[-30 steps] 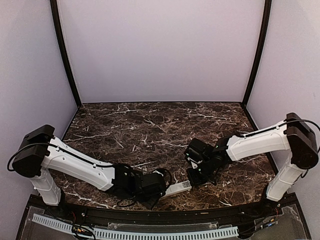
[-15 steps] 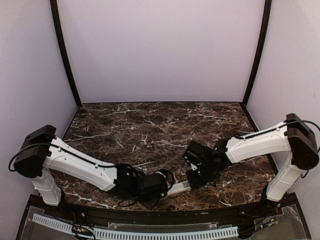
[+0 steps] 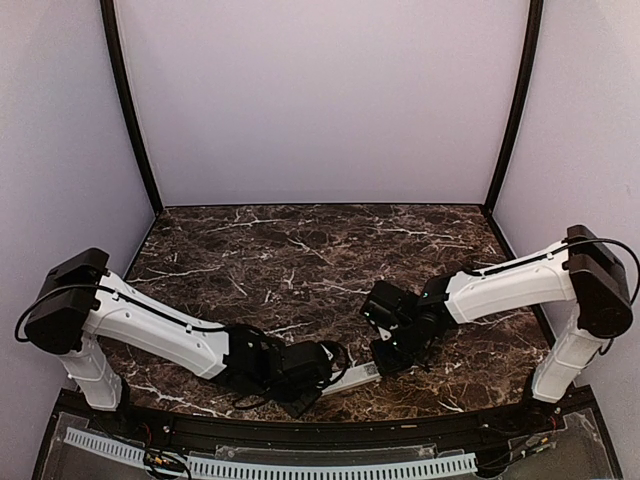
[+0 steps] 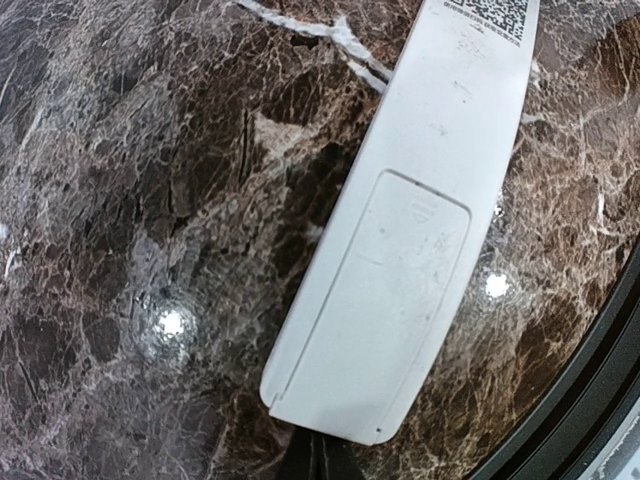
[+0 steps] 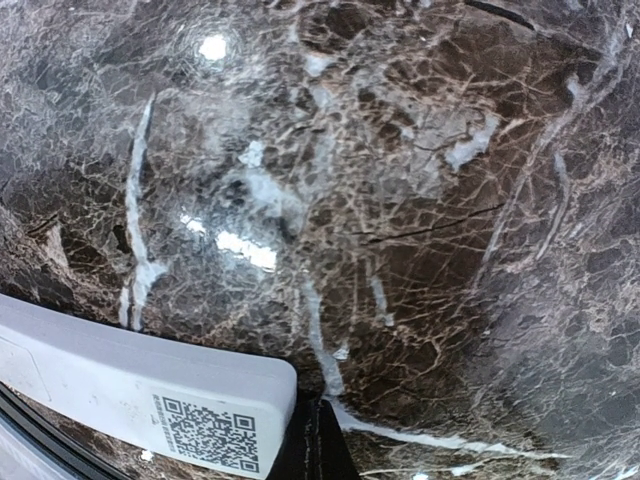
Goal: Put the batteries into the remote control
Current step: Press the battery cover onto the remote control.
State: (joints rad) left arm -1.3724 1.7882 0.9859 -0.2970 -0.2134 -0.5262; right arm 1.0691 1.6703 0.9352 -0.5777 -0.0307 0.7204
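- The remote control (image 3: 357, 377) lies flat on the dark marble table (image 3: 300, 250), close to the near edge, between the two arms.
- Its back faces up: in the left wrist view the remote control (image 4: 410, 240) shows the fitted battery cover (image 4: 385, 300), and a QR label (image 4: 492, 14) sits toward the far end.
- In the right wrist view the remote control (image 5: 130, 385) shows the same QR label (image 5: 208, 432) near its rounded end.
- The left gripper (image 3: 318, 378) sits low at one end of the remote, jaws fully closed; its dark fingertips (image 4: 318, 458) meet just at the end of the remote nearest the battery cover. Nothing is clamped between them.
- The right gripper (image 3: 386, 362) sits at the opposite, labelled end, jaws likewise fully closed with nothing between; its fingertips (image 5: 310, 445) rest just beside the corner of the remote.
- The batteries do not show in any view.
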